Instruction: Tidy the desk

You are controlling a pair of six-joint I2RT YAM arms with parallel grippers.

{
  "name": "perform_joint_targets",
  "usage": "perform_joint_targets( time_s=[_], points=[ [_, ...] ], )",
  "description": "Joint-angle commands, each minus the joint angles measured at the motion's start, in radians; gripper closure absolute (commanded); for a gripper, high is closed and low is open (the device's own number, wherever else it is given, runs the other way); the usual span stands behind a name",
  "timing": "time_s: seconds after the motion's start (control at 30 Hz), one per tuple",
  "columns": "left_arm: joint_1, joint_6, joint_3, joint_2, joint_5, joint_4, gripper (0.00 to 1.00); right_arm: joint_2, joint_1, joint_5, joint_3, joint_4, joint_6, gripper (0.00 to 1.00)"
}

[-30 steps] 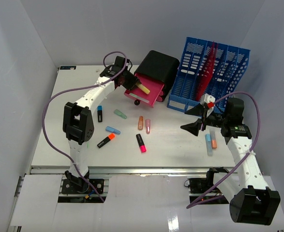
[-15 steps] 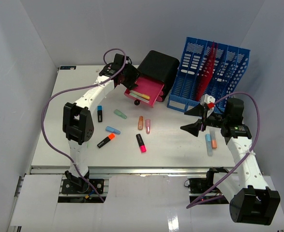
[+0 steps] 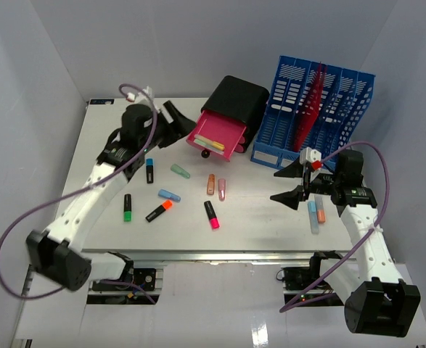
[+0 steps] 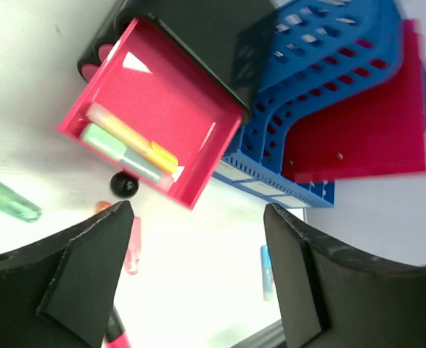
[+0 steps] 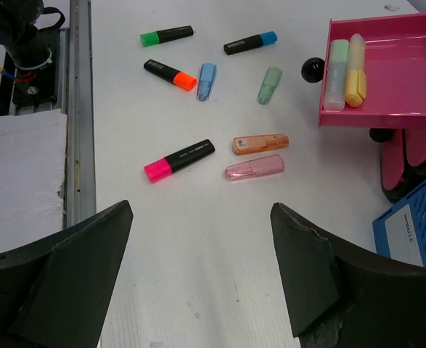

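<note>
The desk [image 3: 256, 225] is strewn with highlighters. A pink drawer [image 3: 216, 136] stands pulled out of a black box [image 3: 236, 100]; a yellow highlighter [image 4: 134, 138] and a pale green one [image 4: 117, 152] lie inside it. My left gripper [image 3: 173, 127] hovers open just left of the drawer, nothing between its fingers; in the left wrist view, the left gripper [image 4: 198, 212] looks down past the drawer's black knob [image 4: 124, 186]. My right gripper [image 3: 287, 185] is open and empty above bare desk at the right, and in its own view the right gripper [image 5: 200, 210] has loose markers beyond it.
A blue file rack [image 3: 316, 116] with a red folder [image 3: 310, 98] stands at the back right. Loose on the desk: a pink-black marker [image 3: 211, 214], an orange-black one [image 3: 158, 210], a green-black one [image 3: 127, 206], several pastel ones mid-desk, and two [image 3: 316, 212] beside the right arm.
My left gripper opened and left the yellow highlighter in the pink drawer, then drew back to the left. The arm swung aside, uncovering the green-black marker. The right gripper barely moved.
</note>
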State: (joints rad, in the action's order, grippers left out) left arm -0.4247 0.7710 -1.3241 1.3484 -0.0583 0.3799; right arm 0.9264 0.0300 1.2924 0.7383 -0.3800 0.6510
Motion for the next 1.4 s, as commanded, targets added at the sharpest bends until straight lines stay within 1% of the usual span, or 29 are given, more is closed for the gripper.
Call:
perform_joint_targets(
  time_s=[0.0, 0.07, 0.17, 0.23, 0.33, 0.7, 0.97, 1.0, 1.17, 1.27, 1.37],
  points=[
    [0.014, -0.151, 0.23, -0.257, 0.081, -0.04, 0.11, 0.019, -0.019, -0.005, 0.034, -0.049, 0.046, 0.16],
    [0.018, -0.153, 0.336, -0.322, 0.116, -0.011, 0.1, 0.03, -0.029, -0.025, 0.041, -0.059, 0.058, 0.16],
    [0.019, -0.118, 0.452, -0.44, 0.163, 0.053, 0.08, 0.045, -0.067, -0.064, 0.044, -0.061, 0.063, 0.16],
    [0.02, -0.09, 0.497, -0.496, 0.173, 0.079, 0.08, 0.055, -0.085, -0.089, 0.046, -0.061, 0.064, 0.16],
    [0.021, -0.066, 0.56, -0.529, 0.171, 0.096, 0.08, 0.063, -0.091, -0.104, 0.049, -0.063, 0.064, 0.16],
    [0.021, 0.013, 0.67, -0.554, 0.096, 0.101, 0.08, 0.096, -0.093, -0.164, 0.041, -0.053, 0.071, 0.16],
    [0.021, 0.055, 0.757, -0.623, 0.06, 0.06, 0.08, 0.108, -0.093, -0.219, 0.022, -0.043, 0.106, 0.16],
    [0.021, 0.057, 0.769, -0.633, 0.036, 0.052, 0.08, 0.108, -0.093, -0.234, 0.018, -0.042, 0.111, 0.16],
    [0.021, 0.076, 0.818, -0.666, -0.019, -0.004, 0.08, 0.106, -0.091, -0.341, 0.011, -0.071, 0.146, 0.16],
    [0.021, 0.073, 0.833, -0.666, -0.038, -0.039, 0.08, 0.107, -0.091, -0.426, 0.034, -0.11, 0.123, 0.16],
    [0.02, 0.064, 0.836, -0.65, -0.044, -0.052, 0.08, 0.144, -0.089, -0.663, 0.084, -0.14, 0.005, 0.17]
  ],
)
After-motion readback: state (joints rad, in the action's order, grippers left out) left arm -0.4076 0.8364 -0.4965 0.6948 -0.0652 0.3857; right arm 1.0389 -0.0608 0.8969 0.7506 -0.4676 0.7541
